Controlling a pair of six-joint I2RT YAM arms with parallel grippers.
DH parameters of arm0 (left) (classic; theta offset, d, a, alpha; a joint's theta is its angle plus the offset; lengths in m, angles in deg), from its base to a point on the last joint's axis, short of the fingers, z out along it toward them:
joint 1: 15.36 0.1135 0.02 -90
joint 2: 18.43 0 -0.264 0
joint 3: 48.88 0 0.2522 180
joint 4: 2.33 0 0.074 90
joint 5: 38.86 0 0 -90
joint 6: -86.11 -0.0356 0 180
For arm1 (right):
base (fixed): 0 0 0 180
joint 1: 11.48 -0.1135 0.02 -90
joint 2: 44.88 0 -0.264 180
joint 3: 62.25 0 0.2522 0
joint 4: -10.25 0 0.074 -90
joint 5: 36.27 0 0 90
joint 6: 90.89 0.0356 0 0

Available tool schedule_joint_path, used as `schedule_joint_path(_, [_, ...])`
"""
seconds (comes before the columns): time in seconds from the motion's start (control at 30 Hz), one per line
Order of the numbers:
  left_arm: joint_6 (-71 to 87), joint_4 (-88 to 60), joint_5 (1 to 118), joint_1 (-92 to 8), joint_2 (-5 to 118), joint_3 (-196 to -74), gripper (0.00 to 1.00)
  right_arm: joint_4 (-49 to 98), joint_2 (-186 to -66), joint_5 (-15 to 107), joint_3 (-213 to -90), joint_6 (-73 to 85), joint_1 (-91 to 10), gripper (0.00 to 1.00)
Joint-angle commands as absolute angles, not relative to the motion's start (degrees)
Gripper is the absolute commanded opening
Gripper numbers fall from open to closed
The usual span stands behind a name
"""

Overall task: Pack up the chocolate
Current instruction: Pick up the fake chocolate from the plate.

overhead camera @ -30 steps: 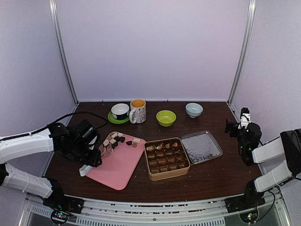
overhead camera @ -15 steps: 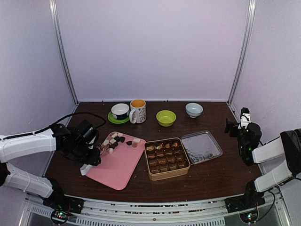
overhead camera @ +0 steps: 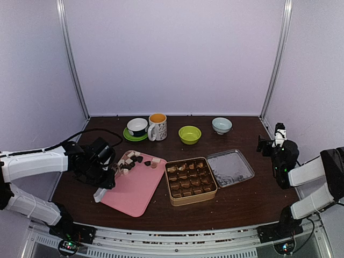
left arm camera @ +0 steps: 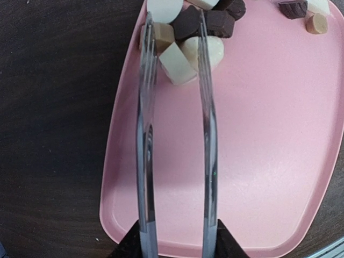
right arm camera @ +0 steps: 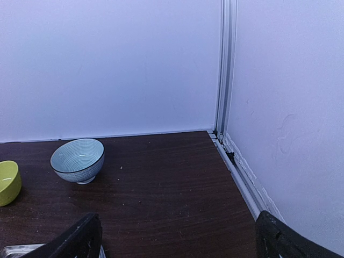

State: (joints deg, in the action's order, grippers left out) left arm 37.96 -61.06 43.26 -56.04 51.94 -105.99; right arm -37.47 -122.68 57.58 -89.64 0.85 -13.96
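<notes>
The left claw point(overhead camera: 105, 174) is reaching over the near-left part of the bench point(overhead camera: 242, 199) and is gripping a pair of metal tongs point(left arm camera: 207, 134). Its fingers are pressing on the outsides of the two blades, partly closed around them. In the left wrist view the blades are running away from the claw point(left arm camera: 174, 250) over the pink tray point(left arm camera: 279, 161) and standing apart from each other, with nothing pinched between them. Their tips are sitting at the pile of chocolate point(left arm camera: 188, 32), one on each side of a cream block and a tan piece. I cannot tell whether the tips are touching any piece.

The chocolate point(overhead camera: 131, 159) is lying in a loose heap at the far-left corner of the pink tray point(overhead camera: 137, 191), dark brown, tan and cream pieces mixed together. A few strays are sitting a little to the right along the tray's far edge.

Just right of the tray a square gold tin point(overhead camera: 191, 181) is lying open, its grid of compartments showing brown, though what is in them is too small to make out. Its lid point(overhead camera: 231, 167) is lying beside it on the right.

Along the far side of the bench a cup on a green saucer point(overhead camera: 137, 128), a mug point(overhead camera: 157, 126), a green bowl point(overhead camera: 190, 134) and a pale blue bowl point(right arm camera: 78, 159) are standing in a row.

The right claw point(right arm camera: 180, 242) is hanging at the far right, well apart from everything, spread wide and holding nothing.
</notes>
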Motion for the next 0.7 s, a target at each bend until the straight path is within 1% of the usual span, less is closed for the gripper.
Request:
schedule_joint_path(0.0, [37.6, -60.3, 42.7, -55.7, 52.4, -106.9, 0.33, -38.7, -122.7, 57.5, -90.2, 1.0, -13.6, 1.00])
schedule_joint_path(0.1, [37.5, -62.4, 41.8, -55.6, 50.8, -108.1, 0.28, -38.7, -122.7, 57.5, -90.1, 1.0, -13.6, 1.00])
schedule_joint_path(0.3, [36.8, -66.0, 41.2, -55.6, 47.3, -110.4, 0.23, -38.7, -122.7, 57.5, -90.1, 1.0, -13.6, 1.00])
schedule_joint_path(0.67, [36.4, -66.7, 44.8, -55.6, 42.3, -114.4, 0.23, -38.7, -122.7, 57.5, -90.2, 1.0, -13.6, 1.00])
